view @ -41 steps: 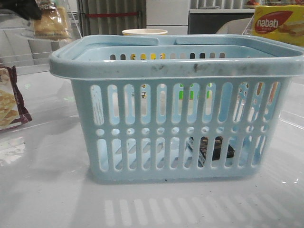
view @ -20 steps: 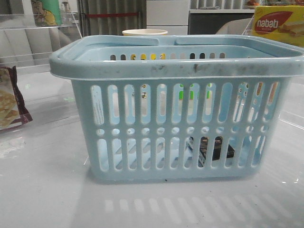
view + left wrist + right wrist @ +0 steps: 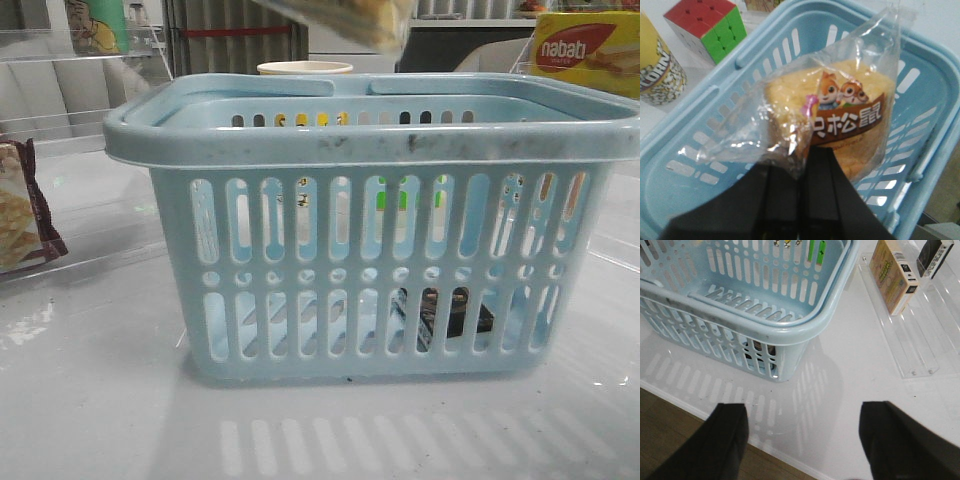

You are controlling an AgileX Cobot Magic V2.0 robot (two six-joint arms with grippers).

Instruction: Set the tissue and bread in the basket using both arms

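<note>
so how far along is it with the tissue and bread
Tissue already lies on the basket floor. The left tool is shut on the bread, holding it above the basket. Left: release it inside. The right tool is open, holding nothing.

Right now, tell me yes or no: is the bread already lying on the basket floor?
No: the left gripper holds the wrapped bread by its clear plastic above the open light-blue basket, not on its floor.
</note>
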